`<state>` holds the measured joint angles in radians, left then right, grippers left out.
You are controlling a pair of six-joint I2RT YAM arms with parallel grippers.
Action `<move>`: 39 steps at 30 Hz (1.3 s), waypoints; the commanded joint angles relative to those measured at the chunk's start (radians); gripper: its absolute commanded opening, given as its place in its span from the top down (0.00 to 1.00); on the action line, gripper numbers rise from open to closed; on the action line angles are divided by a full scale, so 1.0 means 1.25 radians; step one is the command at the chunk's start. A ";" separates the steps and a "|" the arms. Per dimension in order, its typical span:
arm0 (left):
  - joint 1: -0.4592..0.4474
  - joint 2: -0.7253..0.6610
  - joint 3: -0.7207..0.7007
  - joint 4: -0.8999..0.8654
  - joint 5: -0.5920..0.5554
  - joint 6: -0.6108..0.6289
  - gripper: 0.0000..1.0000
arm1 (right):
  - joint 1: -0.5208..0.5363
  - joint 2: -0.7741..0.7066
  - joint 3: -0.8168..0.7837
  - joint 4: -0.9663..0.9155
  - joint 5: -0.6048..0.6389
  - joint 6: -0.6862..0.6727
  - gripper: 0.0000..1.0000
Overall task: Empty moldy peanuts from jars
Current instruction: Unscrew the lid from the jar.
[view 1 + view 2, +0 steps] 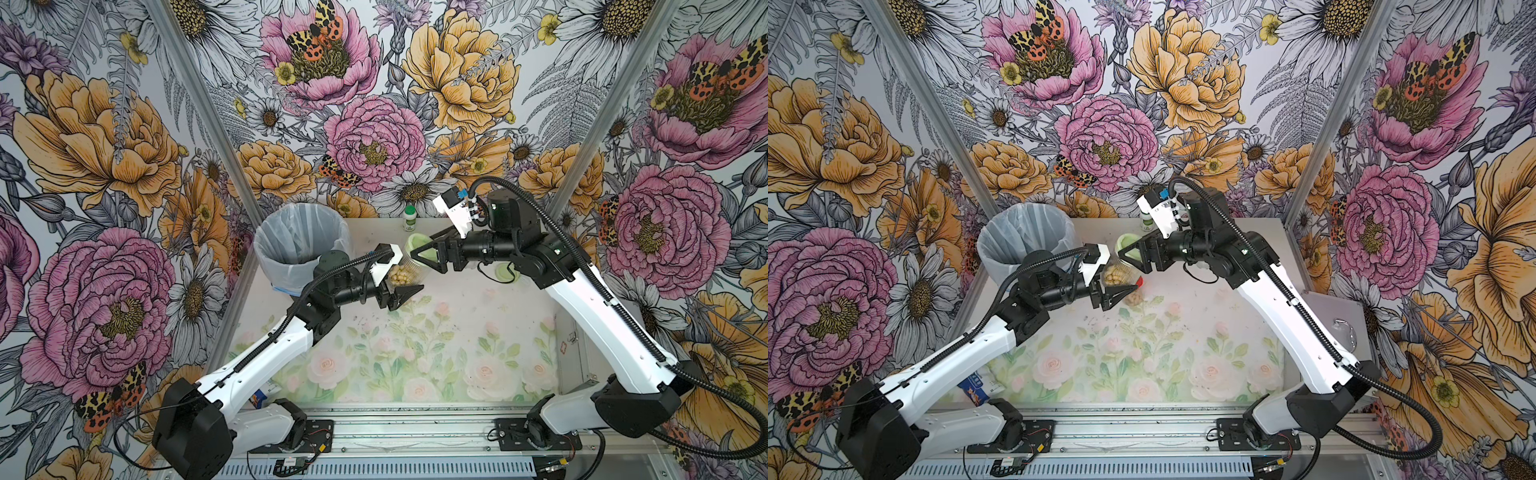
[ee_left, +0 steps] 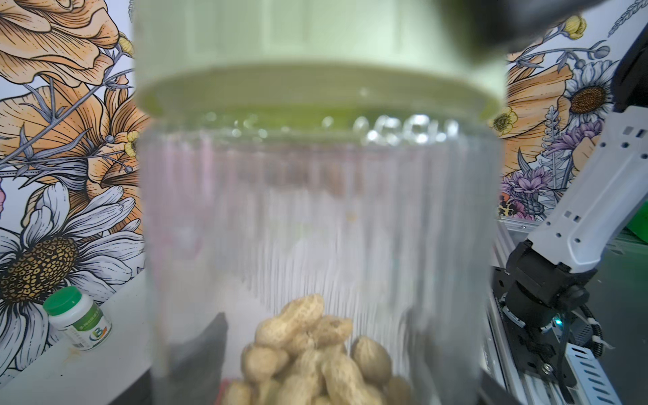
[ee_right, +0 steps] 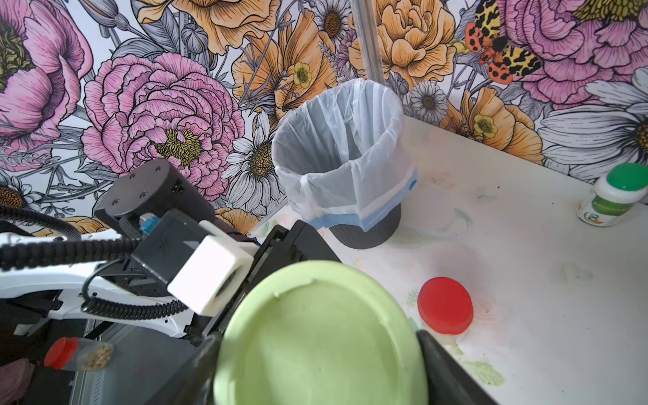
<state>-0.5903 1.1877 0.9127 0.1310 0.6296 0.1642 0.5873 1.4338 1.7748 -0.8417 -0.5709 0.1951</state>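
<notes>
Lined bin and white bottle, probably plastic, stand well apart.

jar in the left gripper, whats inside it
A heap of peanuts in their shells lies at one end of the clear jar; the rest looks empty. The pale green lid hides the mouth, and the heap's base is cut off from view.

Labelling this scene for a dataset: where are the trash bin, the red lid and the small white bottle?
trash bin [image 3: 368, 232]: right wrist view, its dark outer wall.
red lid [image 3: 444, 304]: right wrist view, its flat top.
small white bottle [image 3: 609, 194]: right wrist view, its white upper body.
</notes>
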 commanded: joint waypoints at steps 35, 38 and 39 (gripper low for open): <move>-0.003 0.006 0.106 -0.196 0.154 0.108 0.86 | -0.087 -0.033 0.009 0.024 -0.343 -0.251 0.22; -0.003 0.010 0.109 -0.204 0.154 0.112 0.86 | -0.089 -0.029 0.015 0.024 -0.349 -0.264 0.22; -0.004 0.010 0.109 -0.206 0.156 0.113 0.86 | -0.089 -0.029 0.015 0.024 -0.352 -0.269 0.22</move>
<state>-0.5888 1.1889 1.0306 -0.0879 0.7593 0.2649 0.4797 1.4200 1.7718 -0.8932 -0.9058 -0.0975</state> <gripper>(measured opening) 0.833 0.802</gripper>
